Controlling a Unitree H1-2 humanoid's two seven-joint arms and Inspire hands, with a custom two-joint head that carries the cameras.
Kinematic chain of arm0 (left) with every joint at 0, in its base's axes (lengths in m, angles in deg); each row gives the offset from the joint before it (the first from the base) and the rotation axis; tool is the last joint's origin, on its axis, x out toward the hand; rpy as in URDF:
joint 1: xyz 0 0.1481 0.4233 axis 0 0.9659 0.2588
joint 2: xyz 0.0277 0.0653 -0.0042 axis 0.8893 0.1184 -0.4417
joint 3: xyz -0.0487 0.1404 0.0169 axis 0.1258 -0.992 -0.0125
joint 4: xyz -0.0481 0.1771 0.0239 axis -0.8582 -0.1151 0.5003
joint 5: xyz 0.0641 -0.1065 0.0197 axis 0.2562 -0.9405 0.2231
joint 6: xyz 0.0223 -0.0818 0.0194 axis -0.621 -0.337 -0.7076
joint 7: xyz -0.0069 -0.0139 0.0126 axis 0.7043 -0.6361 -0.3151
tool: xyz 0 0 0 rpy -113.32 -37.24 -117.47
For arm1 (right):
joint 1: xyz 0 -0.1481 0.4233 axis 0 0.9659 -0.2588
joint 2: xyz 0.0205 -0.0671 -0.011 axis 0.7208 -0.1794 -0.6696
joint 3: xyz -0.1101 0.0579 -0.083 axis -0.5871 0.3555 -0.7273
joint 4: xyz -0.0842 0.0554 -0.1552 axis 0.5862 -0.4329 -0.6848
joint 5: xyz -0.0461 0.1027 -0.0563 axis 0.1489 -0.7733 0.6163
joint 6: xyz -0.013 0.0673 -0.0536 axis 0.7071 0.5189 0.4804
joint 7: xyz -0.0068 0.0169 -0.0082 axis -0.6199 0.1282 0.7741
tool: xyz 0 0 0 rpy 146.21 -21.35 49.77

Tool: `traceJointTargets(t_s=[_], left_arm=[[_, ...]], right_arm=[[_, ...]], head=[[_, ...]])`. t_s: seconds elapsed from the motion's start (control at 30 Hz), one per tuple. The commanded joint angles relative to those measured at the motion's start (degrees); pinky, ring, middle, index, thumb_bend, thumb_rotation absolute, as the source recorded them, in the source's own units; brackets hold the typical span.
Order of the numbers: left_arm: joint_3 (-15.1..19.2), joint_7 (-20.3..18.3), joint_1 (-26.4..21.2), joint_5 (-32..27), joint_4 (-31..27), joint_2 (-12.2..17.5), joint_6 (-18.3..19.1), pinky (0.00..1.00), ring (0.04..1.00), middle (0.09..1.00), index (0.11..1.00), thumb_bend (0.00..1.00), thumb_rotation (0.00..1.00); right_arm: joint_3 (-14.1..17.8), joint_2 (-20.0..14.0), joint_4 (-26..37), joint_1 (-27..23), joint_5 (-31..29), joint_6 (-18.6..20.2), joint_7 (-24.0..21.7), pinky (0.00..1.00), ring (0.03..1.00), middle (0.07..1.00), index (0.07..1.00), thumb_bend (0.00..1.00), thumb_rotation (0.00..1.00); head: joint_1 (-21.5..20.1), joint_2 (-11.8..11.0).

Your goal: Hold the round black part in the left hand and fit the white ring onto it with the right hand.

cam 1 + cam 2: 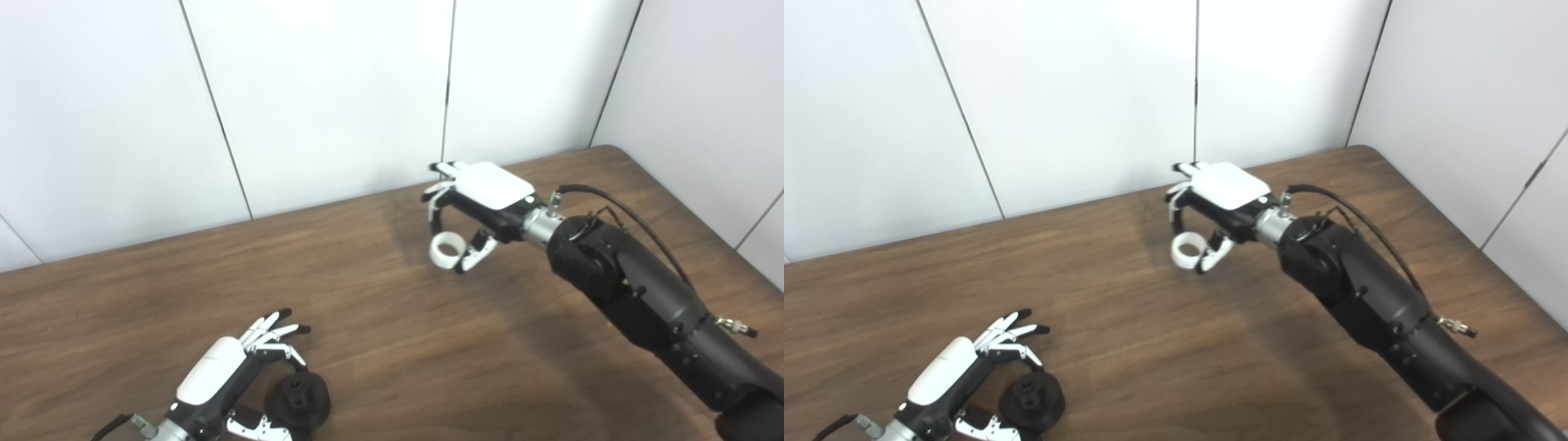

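The right hand (484, 202) held the ring (446, 250) pinched between thumb and fingers (436, 205), raised a little above the surface (392, 343) near its far edge, the ring's opening facing roughly upward. Well apart from it, at the near left, the left hand (214, 383) had the black part (300, 401) by its rim between thumb and one bent finger, the other fingers stretched out clear of it; whether the part was lifted or resting on the surface could not be told, nor how firm the hold was. The part showed a raised hub with two small holes on its upper face. The ring looked light, stiff and smooth, probably plastic, so it could slip or twist if squeezed unevenly; a hold on opposite sides of its rim, leaving the bore clear, seemed best. The black part looked heavier and rigid, with a rounded rim that would roll in a loose grasp, so it wanted holding by the rim with the hub left exposed. The ring had not yet been fitted, and it would likely need to meet the hub squarely to avoid jamming
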Motion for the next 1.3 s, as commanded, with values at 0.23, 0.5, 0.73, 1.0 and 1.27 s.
traceJointTargets(t_s=[0.23, 0.5, 0.73, 1.0, 1.27], left_arm=[[-0.1, -1.2, -0.3, 2.6, 5.0, -1.3, 1.0, 1.0, 1.0, 0.882, 0.485, 0.52, 0.05], [-0.3, -1.4, -0.3, 5.3, 4.2, -3.2, 2.8, 1.0, 1.0, 0.881, 0.485, 0.52, 0.05], [-0.7, -2.4, -0.6, 7.0, 3.0, -5.0, 4.8, 1.0, 1.0, 0.89, 0.485, 0.52, 0.05], [-1.5, -3.0, -0.5, 8.1, 1.0, -6.0, 7.0, 1.0, 1.0, 0.897, 0.486, 0.52, 0.05], [-2.4, -3.7, 0.1, 8.8, -2.0, -6.3, 9.5, 1.0, 1.0, 0.895, 0.486, 0.52, 0.06]], right_arm=[[-1.2, 3.6, 9.8, -2.8, -2.9, -3.2, -5.1, 1.0, 1.0, 0.813, 0.482, 0.53, 0.14], [-3.2, 7.6, 15.1, -2.1, -4.8, -3.5, -10.9, 1.0, 1.0, 0.825, 0.482, 0.53, 0.14], [-4.7, 10.8, 16.7, -0.4, -7.3, -3.6, -13.6, 1.0, 1.0, 0.824, 0.481, 0.53, 0.14], [-6.8, 14.0, 15.9, 0.8, -8.5, -4.8, -14.2, 1.0, 1.0, 0.821, 0.482, 0.53, 0.14], [-7.0, 14.8, 14.4, 2.2, -8.5, -6.2, -13.6, 1.0, 1.0, 0.817, 0.482, 0.53, 0.14]], head=[[2.0, 0.2], [5.3, 1.0], [8.8, 2.3], [12.6, 3.5], [14.6, 4.4]])
